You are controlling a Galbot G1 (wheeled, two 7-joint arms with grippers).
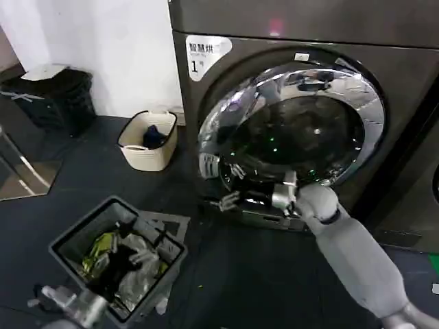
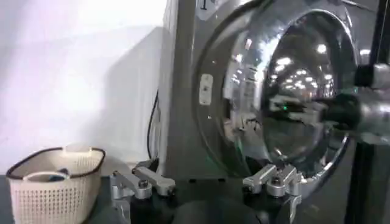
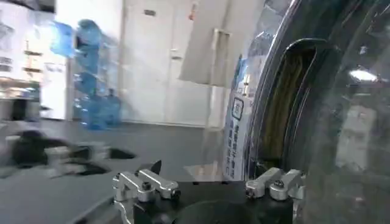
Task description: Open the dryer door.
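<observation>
Head view: left hand [image 1: 65, 301] low beside a bin [image 1: 116, 257], fingers spread. Right hand [image 1: 236, 195], fingers apart, at the lower left rim of the dryer door [image 1: 295, 123], ajar on the dryer [image 1: 309, 41].

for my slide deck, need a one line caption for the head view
Right gripper open at the lower left rim of the dryer door, left gripper idle beside a trash bin.
</observation>
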